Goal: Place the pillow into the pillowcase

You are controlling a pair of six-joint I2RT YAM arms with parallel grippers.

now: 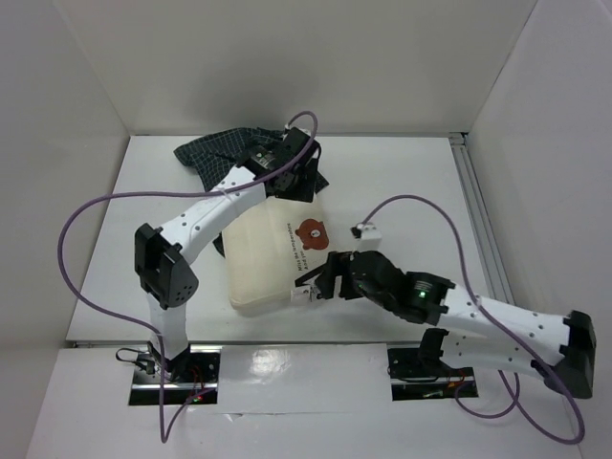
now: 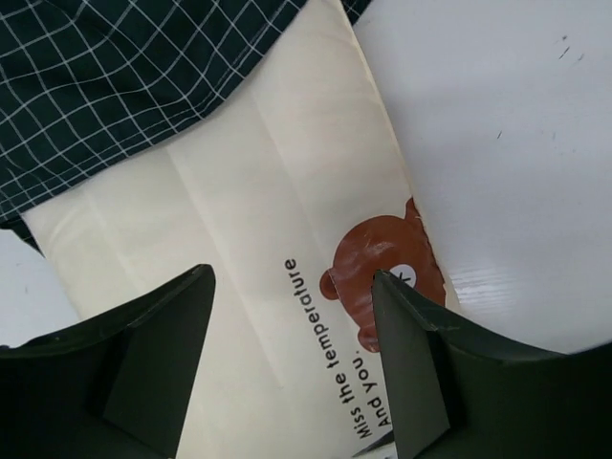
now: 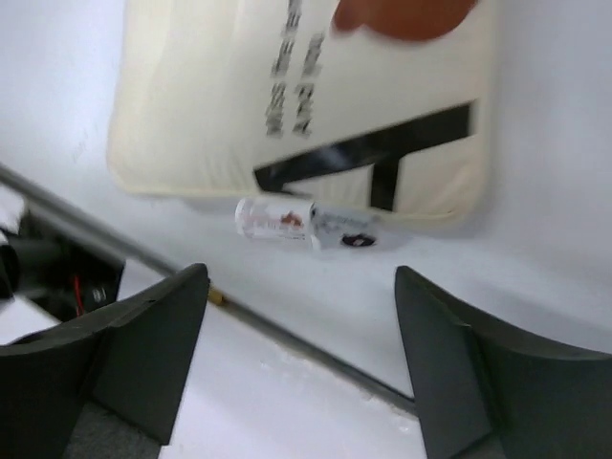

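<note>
Hovering left hand (image 2: 292, 287), spread wide, over pillow (image 2: 239, 191) at end lying under pillowcase (image 2: 115, 86); hovering right hand (image 3: 301, 287), also spread, over pillow's near tagged corner on counter (image 3: 535, 239).

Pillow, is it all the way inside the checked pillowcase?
No, most of the pillow lies bare, with the pillowcase only at one end.

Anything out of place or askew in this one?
Yes. The pillowcase lies bunched at the far end and covers only the far edge of the pillow, which sits skewed on the table, mostly bare. The left claw and right claw are both open, holding nothing.
</note>
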